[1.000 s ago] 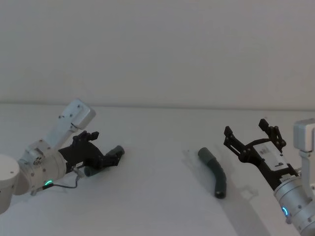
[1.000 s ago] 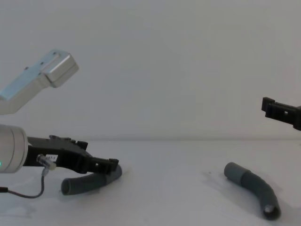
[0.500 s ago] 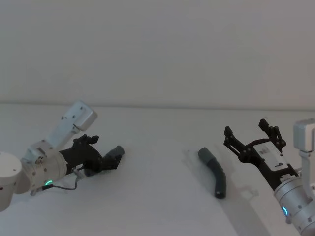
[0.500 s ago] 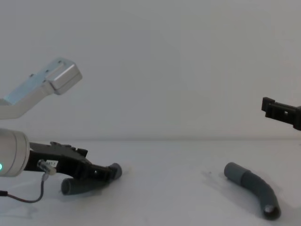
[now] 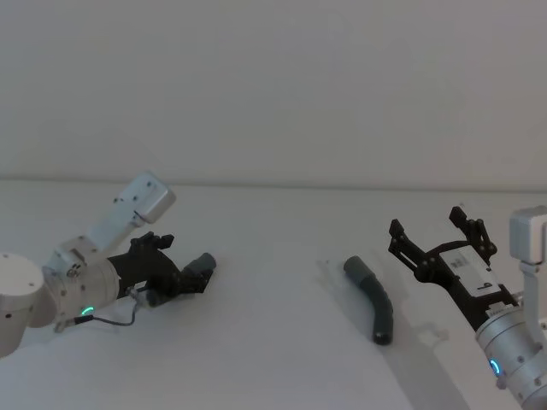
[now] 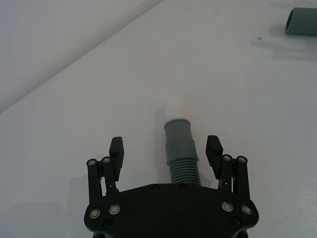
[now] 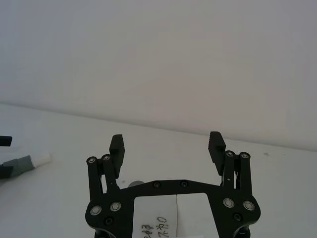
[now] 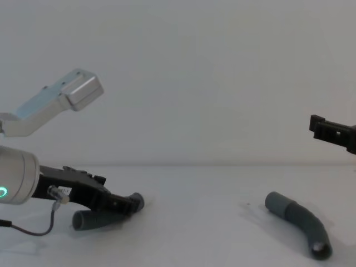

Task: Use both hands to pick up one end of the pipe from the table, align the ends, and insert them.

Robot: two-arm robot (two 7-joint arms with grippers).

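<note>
One pipe piece [image 6: 181, 151], dark-grey and ribbed with a smooth cuff and a whitish tip [image 6: 175, 106], lies on the white table [image 5: 273, 350] at the left. My left gripper [image 6: 165, 147] stands open and low over it, a finger on each side with a gap to the hose. From the side, this gripper [image 8: 123, 203] hides the middle of that piece [image 8: 88, 220]. The other pipe piece [image 5: 374, 303], curved with a wider cuff, lies right of centre. My right gripper [image 5: 432, 226] hovers open and empty to its right, above the table.
The table is bare white around both pieces, with a pale wall behind it. A thin cable [image 8: 39, 229] loops from my left wrist down near the table. The second piece's cuff [image 6: 301, 21] lies far ahead of my left gripper.
My left arm has turned and its wrist has risen, and the gripper has come down slightly over the left pipe piece. The right arm and the right piece have not moved.
</note>
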